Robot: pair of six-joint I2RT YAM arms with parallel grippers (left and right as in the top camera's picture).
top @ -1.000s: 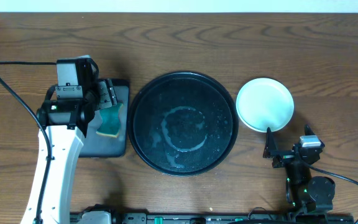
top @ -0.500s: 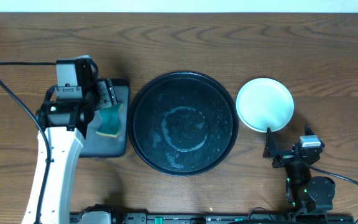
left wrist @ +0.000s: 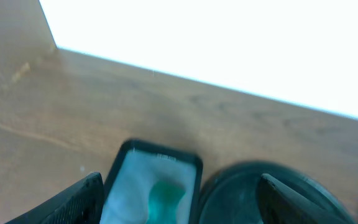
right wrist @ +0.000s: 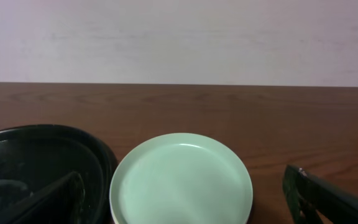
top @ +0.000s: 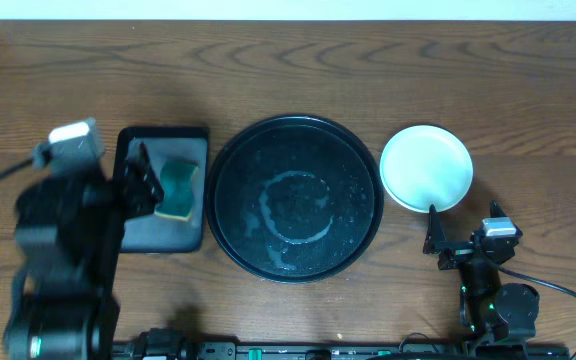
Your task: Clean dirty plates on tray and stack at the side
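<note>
Now the left gripper (left wrist: 179, 196) and right gripper (right wrist: 188, 202) both gape empty (sponge (top: 177, 188) parked), yet the right could knock the nearby plates (top: 426, 167).

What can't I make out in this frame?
Plates: count unclear; overhead the top one covers any below, and the right wrist view's bottom edge cuts the stack.
Left arm: blurred overhead.
Sponge: blurred in the left wrist view.

Likely robotics lab: wood-grain table (top: 528, 90), plain white wall (right wrist: 179, 37), cabled robot arm (top: 488, 290).
</note>
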